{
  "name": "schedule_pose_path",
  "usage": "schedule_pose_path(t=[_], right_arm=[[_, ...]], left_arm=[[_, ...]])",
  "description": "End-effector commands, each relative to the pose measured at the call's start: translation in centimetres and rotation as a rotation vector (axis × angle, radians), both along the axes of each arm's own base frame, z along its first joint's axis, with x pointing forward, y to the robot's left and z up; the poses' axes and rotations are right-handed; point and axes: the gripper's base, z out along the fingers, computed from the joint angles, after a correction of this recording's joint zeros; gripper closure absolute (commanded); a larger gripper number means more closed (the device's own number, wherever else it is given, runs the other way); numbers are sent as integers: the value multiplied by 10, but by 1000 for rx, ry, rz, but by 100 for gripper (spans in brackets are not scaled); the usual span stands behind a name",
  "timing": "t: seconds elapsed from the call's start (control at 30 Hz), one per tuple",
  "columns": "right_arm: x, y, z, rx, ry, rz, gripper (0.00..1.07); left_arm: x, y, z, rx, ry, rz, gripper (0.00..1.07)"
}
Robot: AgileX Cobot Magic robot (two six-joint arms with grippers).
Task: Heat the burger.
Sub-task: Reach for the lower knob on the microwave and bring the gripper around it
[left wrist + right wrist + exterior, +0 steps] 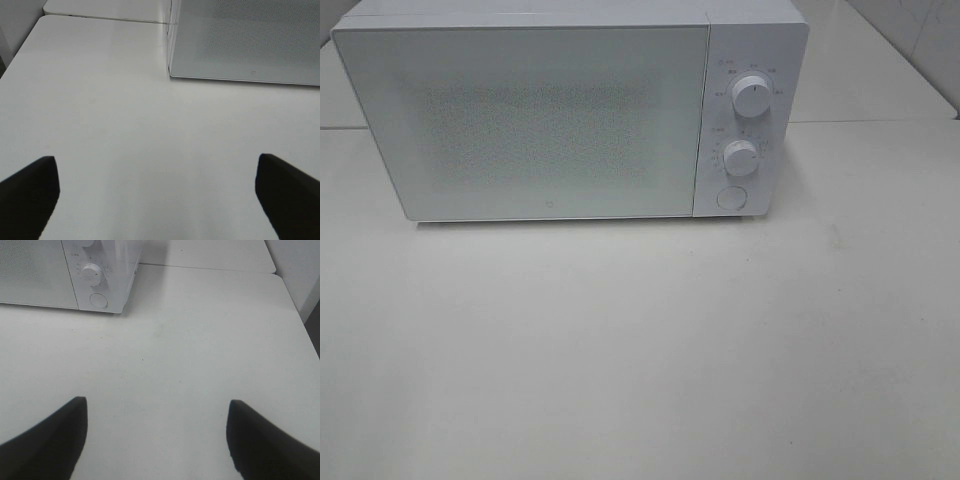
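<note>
Showing the left gripper (156, 161) only in its wrist view, jaws spread wide, empty, hovering over the white table (100, 100). Blocking the inside with the microwave (520, 120) door (560, 60) shut; burger's place impossible to tell. Showing both knobs (751, 97) and the button (731, 197) from above; catching the right gripper (157, 401) parted, gripping nothing.

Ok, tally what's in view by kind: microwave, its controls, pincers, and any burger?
Microwave: 1, door shut
Knobs: 2, upper knob and lower knob
Button: 1
Pincers: 2, left pincer and right pincer, both open, empty
Burger: 0 in view
Total: 6
</note>
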Motion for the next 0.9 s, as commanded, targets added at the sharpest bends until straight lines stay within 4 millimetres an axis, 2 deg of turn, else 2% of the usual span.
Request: schedule_pose_path(t=[0.03,0.9], right_arm=[[-3,0,0,-6,-29,-2,31],[-3,0,0,-5,-28,0,32]], left_arm=[[-3,-1,0,-4,-30,-1,7],[-3,-1,0,-4,-30,-1,7]])
